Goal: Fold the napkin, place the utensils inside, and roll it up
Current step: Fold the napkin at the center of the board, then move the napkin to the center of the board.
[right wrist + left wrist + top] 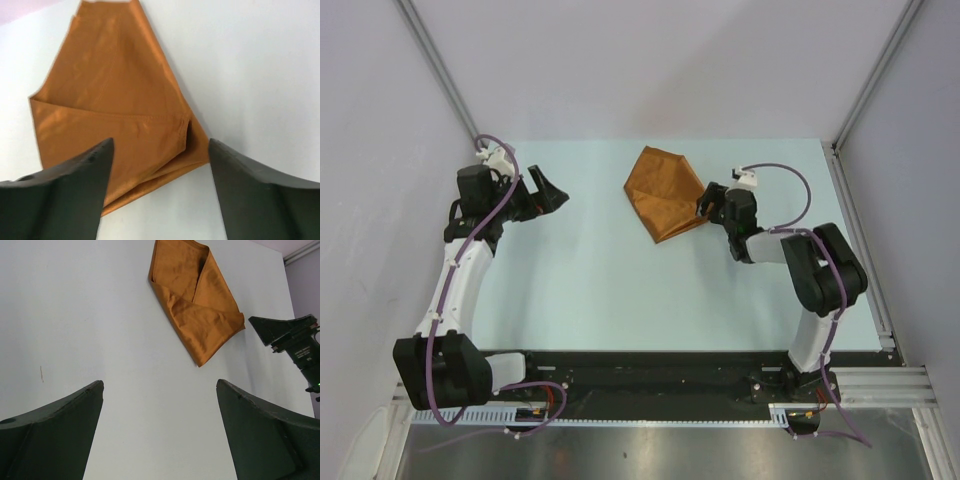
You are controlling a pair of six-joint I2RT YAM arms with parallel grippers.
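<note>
Right claw (pixel 704 207) spreads its fingers apart at the folded napkin's (pixel 663 192) right-hand edge, upper centre of the pale blue tabletop (pixel 600 290). Left claw (pixel 551 190) gapes wide, upper left. Plain grey walls (pixel 650 60) enclose the tabletop.

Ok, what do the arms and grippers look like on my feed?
The left arm and right arm have white links, black joints and looping purple cables. The left gripper and right gripper each end in two dark wedge-shaped fingers.
</note>
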